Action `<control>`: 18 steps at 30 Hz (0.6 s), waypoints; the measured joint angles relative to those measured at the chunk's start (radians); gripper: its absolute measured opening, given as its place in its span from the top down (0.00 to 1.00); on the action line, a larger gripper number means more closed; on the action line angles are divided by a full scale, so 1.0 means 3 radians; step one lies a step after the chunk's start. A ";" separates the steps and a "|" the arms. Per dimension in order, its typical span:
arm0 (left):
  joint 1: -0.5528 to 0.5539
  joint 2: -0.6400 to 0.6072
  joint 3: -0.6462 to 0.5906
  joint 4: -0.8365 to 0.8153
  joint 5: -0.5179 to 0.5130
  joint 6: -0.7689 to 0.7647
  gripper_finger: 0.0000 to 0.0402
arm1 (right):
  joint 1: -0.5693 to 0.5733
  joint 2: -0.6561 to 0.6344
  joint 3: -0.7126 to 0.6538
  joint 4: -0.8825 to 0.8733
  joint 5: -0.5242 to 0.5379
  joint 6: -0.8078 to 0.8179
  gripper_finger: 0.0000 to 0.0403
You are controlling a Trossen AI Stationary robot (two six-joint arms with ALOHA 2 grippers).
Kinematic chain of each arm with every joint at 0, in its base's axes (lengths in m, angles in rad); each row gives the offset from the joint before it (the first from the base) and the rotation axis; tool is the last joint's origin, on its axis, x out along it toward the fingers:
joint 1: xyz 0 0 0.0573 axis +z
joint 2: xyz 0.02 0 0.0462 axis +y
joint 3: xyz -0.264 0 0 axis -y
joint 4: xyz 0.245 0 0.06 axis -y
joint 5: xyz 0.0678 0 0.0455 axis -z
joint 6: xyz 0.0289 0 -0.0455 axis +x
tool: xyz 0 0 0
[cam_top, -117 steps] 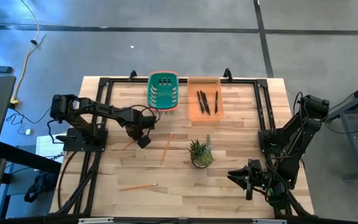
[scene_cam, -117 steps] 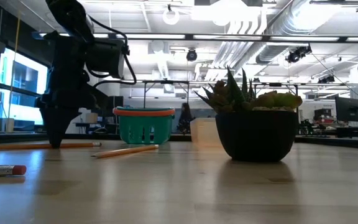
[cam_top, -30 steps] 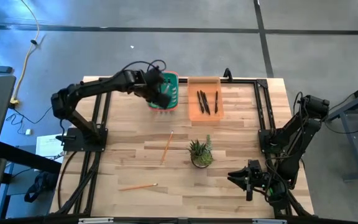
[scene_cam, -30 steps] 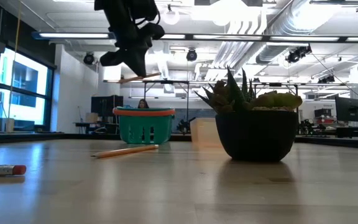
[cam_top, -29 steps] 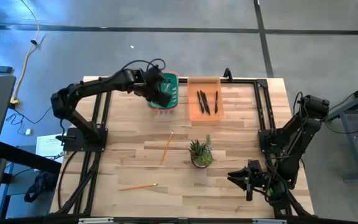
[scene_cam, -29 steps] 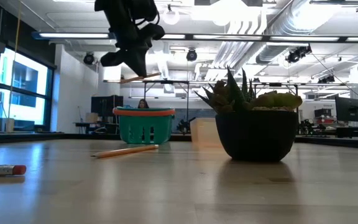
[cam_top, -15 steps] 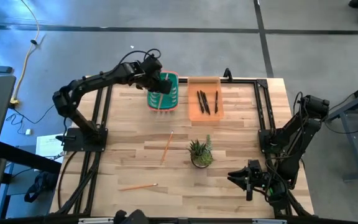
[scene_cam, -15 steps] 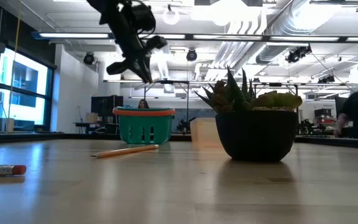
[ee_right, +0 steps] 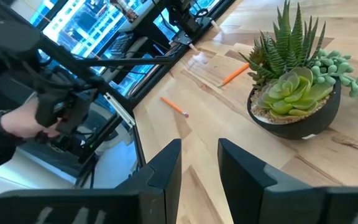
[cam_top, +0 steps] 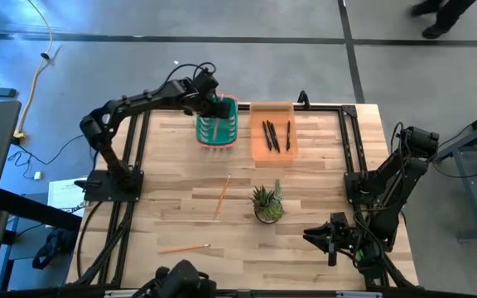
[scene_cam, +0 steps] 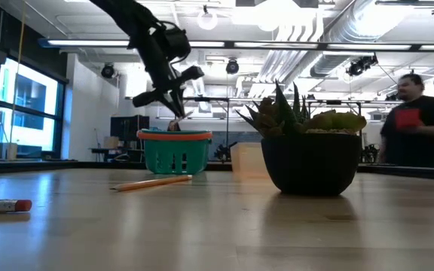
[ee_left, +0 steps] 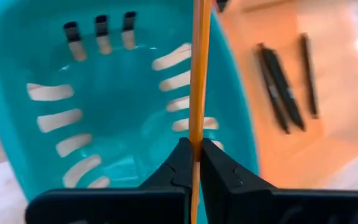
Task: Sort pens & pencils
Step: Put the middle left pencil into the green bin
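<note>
- The left gripper [ee_left: 193,163] is over the teal basket [cam_top: 230,132] at the table's far edge, its fingers clenched on a pencil [ee_left: 196,74].
- That held pencil is a thin orange-tan stick; in the left wrist view it runs straight out from between the fingertips across the basket's slotted teal floor. In the high view it shows as a pale line [cam_top: 213,129] inside the basket.
- Four black pens [cam_top: 275,135] lie in the orange tray [cam_top: 259,152] just beside the basket; they are slim, dark all over, lying roughly parallel.
- A second pencil [cam_top: 223,194] lies loose on the wooden table [cam_top: 305,248] near the middle, slanted, left of the potted succulent [cam_top: 267,204].
- A third pencil [cam_top: 184,247] lies nearer the front edge, almost crosswise; in the low view an eraser end [scene_cam: 3,205] shows at the left.
- The right gripper [ee_right: 199,174] waits at the table's front right corner, its fingers apart and holding nothing.
- A person [scene_cam: 419,124] stands in the room behind the table.
</note>
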 joint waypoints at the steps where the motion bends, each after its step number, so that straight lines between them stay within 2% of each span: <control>1: 0.0004 0.0024 0.0000 -0.0010 -0.0001 0.0007 1.00 | 0.0000 0.0000 0.0000 0.0000 0.0000 0.0009 0.76; 18: 0.0107 0.0156 -0.0003 -0.0025 -0.0007 0.0180 1.00 | 0.0000 0.0000 0.0001 0.0001 -0.0024 0.0063 0.76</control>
